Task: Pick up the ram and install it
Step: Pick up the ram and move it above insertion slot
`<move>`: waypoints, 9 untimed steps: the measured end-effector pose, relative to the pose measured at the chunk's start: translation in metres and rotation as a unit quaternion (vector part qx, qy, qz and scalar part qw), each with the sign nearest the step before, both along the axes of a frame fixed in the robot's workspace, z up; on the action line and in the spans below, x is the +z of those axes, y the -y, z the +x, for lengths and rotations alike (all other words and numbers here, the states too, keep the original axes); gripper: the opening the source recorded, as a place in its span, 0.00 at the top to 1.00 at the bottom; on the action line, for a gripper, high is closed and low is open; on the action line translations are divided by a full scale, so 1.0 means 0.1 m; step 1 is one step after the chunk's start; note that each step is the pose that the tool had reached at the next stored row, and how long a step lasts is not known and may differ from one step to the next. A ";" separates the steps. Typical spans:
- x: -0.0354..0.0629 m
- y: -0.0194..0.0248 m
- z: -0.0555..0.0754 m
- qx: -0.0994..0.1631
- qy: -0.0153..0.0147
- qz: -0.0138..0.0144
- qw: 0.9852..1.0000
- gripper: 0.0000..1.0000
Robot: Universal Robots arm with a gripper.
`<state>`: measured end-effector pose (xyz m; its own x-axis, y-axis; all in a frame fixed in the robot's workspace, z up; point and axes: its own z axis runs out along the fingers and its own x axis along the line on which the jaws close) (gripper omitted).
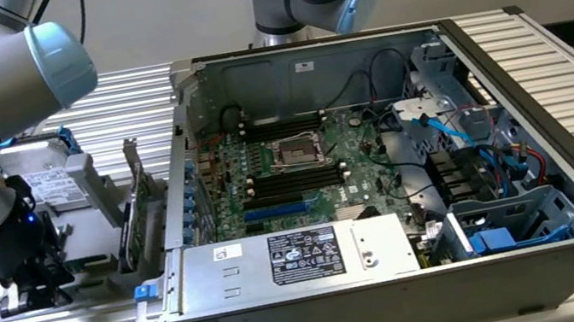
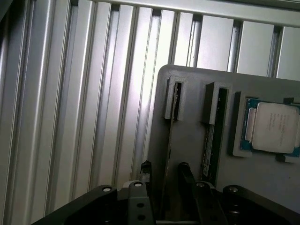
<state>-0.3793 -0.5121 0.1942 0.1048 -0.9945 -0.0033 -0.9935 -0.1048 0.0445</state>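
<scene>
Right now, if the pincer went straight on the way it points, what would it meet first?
Probably the gray holder, at the slot in line with the open pincer. Whether a ram sits in that slot is unclear; a ram stands in the next slot over.

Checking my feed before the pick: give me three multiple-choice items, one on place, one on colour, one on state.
1. The ram stands: A in the case; B in a slot of the holder; C on the table.
2. The holder is: A grey; B red; C yellow.
3. The hand is: A shut on the ram; B shut on a cable; C open, empty.
B: the ram sits on edge in the slot beside the processor. A: its plastic is plain grey. C: the fingers stand apart, gripping nothing.
</scene>
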 end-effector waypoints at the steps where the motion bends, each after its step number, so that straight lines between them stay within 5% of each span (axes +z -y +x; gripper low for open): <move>1: -0.001 -0.001 0.00 -0.003 0.000 0.000 1.000 0.64; 9: -0.001 -0.002 0.00 -0.009 0.000 0.000 1.000 0.66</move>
